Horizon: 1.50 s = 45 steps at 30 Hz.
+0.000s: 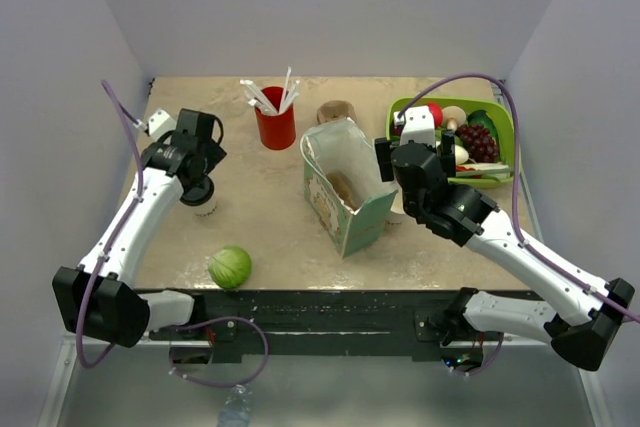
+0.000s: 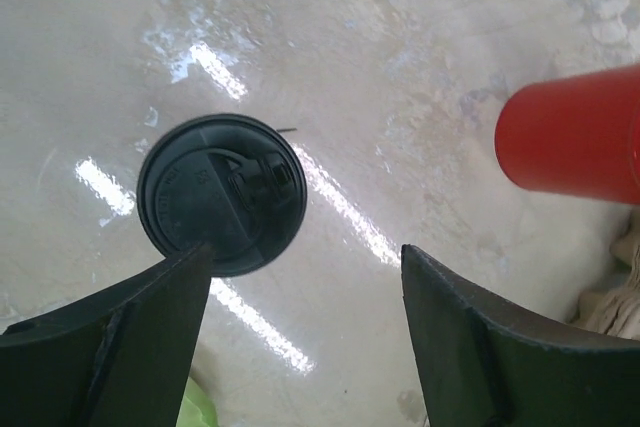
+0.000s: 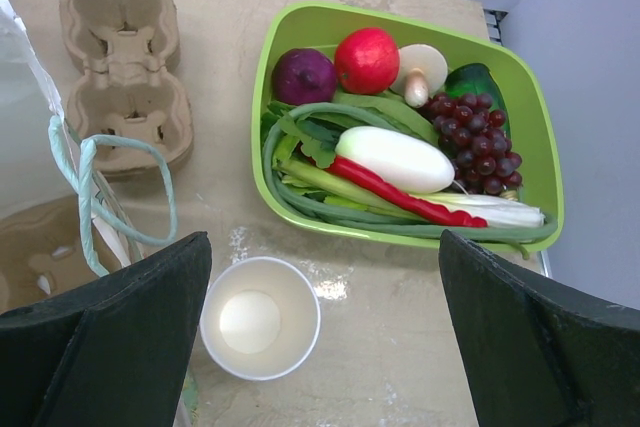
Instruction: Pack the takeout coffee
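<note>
The takeout coffee [image 1: 204,200], a white paper cup with a black lid, stands at the left of the table. In the left wrist view its lid [image 2: 220,192] is seen from above, just beyond the left fingertip and left of the gap. My left gripper [image 1: 197,169] hovers over it, open and empty [image 2: 305,267]. The open paper bag [image 1: 345,192] stands mid-table. My right gripper [image 1: 402,175] is open and empty [image 3: 325,239] beside the bag, above a lidless white cup [image 3: 260,319].
A red cup with white straws [image 1: 275,123] stands behind the bag, also in the left wrist view [image 2: 575,132]. A cardboard cup carrier [image 3: 125,67] lies at the back middle and a green tray of vegetables [image 3: 400,22] at the back right. A green round fruit [image 1: 229,267] sits near the front edge.
</note>
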Available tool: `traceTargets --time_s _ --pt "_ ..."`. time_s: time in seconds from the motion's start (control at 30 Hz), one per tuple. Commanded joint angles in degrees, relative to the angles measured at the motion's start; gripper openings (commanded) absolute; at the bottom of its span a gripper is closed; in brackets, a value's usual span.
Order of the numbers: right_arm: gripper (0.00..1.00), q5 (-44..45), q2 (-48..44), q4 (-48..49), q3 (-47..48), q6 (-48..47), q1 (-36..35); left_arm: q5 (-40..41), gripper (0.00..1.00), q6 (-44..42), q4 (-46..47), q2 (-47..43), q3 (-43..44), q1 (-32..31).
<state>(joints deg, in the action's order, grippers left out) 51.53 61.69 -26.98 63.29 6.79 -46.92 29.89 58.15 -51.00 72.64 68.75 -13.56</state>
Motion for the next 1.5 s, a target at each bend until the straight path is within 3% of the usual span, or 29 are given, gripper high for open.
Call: traceTargets --time_s 0.0,0.37,0.57,0.97,1.47 --pt "0.98 0.5 -1.0 1.6 0.1 0.5 -0.1 0.7 0.78 1.3 3.5 0.7 -0.7 3.8" --pt "0.97 0.9 -0.3 1.4 0.1 0.9 -0.1 -1.8 0.63 2.8 6.1 7.5 -2.0 5.8" --pt "0.97 0.9 -0.1 1.4 0.0 0.8 -0.1 -2.8 0.58 2.8 12.6 7.7 -4.8 5.8" --pt "0.97 1.6 0.5 1.7 -0.1 0.3 0.0 0.0 0.47 4.4 10.2 10.2 -4.7 5.8" --pt "0.97 3.8 1.2 1.8 -0.1 0.1 -0.1 -3.7 0.44 -2.4 3.3 8.0 -3.7 5.8"
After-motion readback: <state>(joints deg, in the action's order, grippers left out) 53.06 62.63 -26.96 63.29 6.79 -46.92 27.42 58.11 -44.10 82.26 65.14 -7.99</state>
